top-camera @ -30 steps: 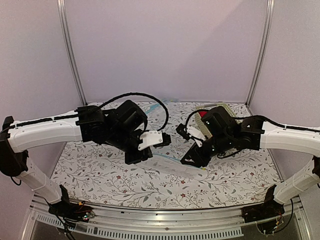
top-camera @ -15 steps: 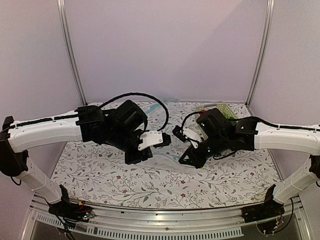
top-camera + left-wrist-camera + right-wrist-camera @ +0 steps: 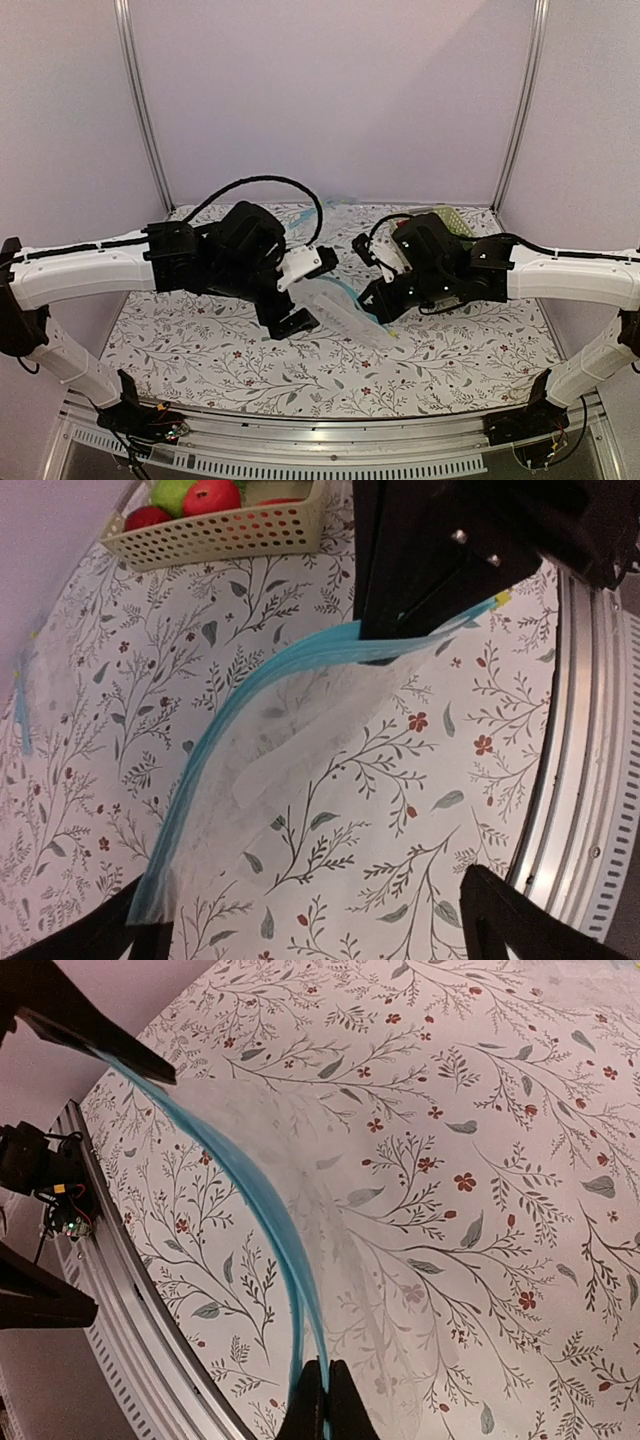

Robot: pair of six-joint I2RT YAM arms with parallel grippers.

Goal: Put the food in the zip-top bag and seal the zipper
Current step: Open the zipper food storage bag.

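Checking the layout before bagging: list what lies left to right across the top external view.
left claw → zip-top bag → right claw → basket

Fixtures and surroundings, tabletop cell

Tablecloth (image 3: 200,350): white, printed with grey leafy sprigs and small red flowers, covering the whole table. Basket (image 3: 452,217): pale yellow-green perforated plastic, at the far right of the cloth near the back wall; a bright green apple (image 3: 172,490) lies in it. Aluminium rail (image 3: 300,440): slotted, along the near edge. Two aluminium posts (image 3: 140,100), far left and far right, upright against plain pale lilac walls (image 3: 330,90).
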